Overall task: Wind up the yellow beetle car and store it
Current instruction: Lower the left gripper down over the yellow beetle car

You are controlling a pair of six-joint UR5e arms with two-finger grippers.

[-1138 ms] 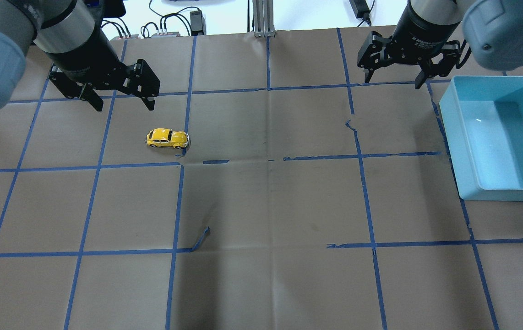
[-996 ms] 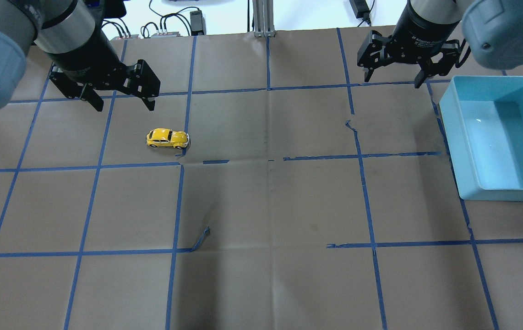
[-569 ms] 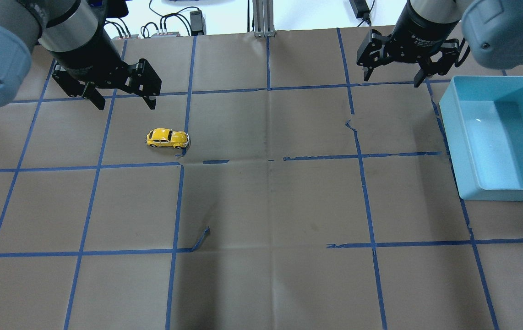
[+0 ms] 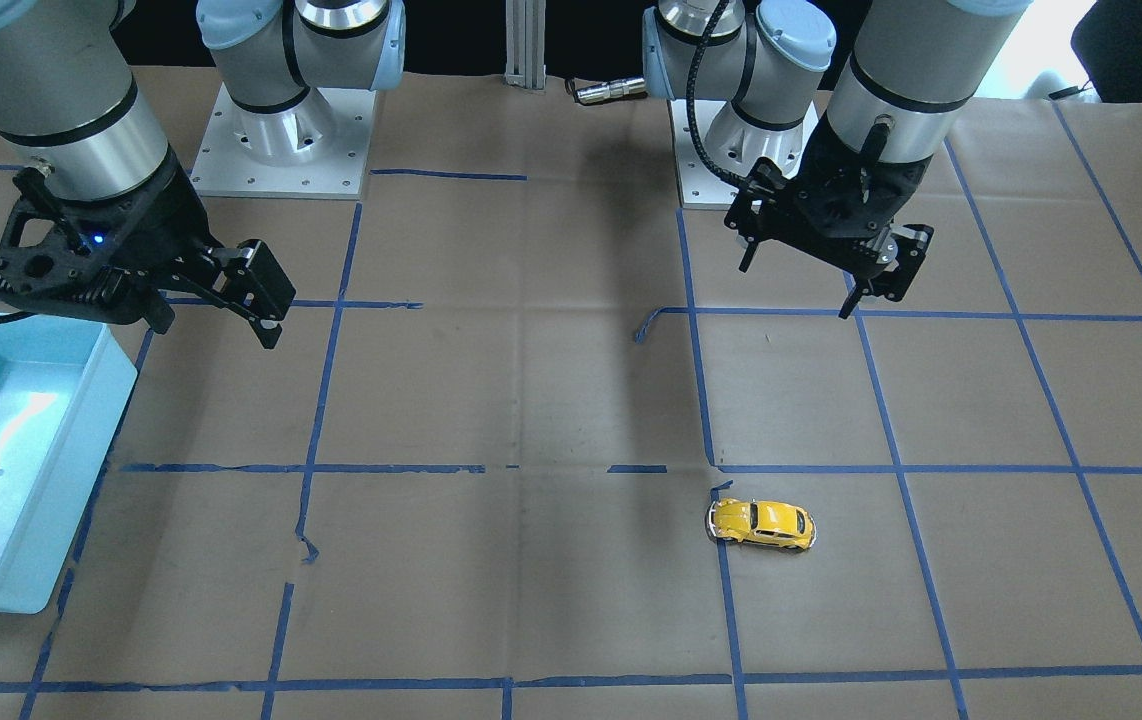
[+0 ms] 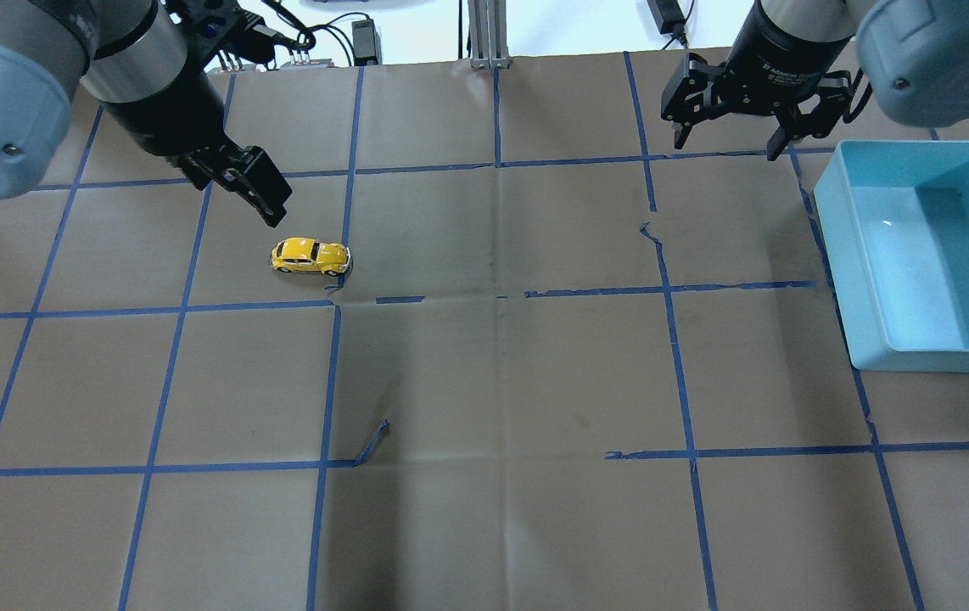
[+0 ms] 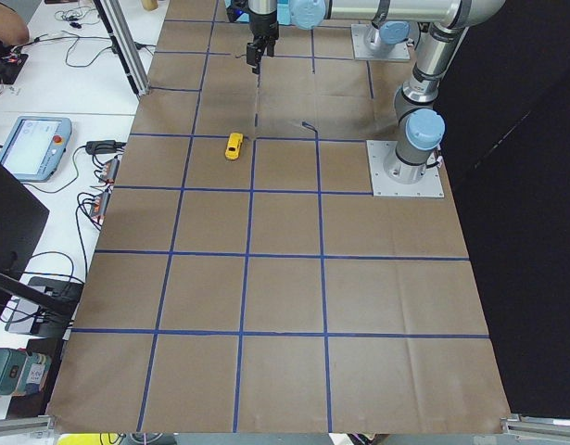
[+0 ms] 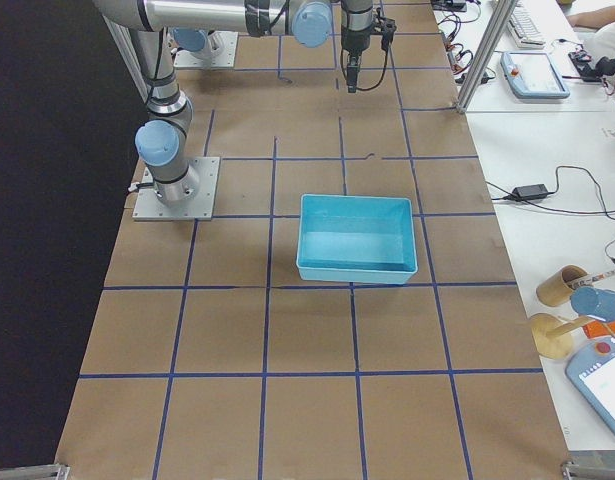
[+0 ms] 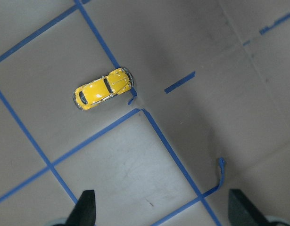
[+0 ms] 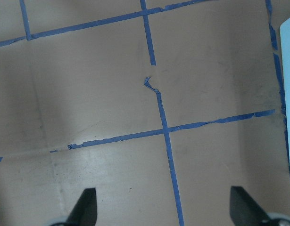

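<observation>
Currently left end effector (image 8: 164,209) spread, empty; yellow beetle car (image 8: 103,89) sits on the surface (image 5: 484,382) ahead of it, off-centre; long axis nearly along its closing line; right end effector (image 5: 726,146) spread, well apart.

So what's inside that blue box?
Nothing shows inside the blue box, only its bare, shiny floor. The yellow beetle car sits out on the table. In the right-side view, the box's near wall hides a thin strip of the floor.
</observation>
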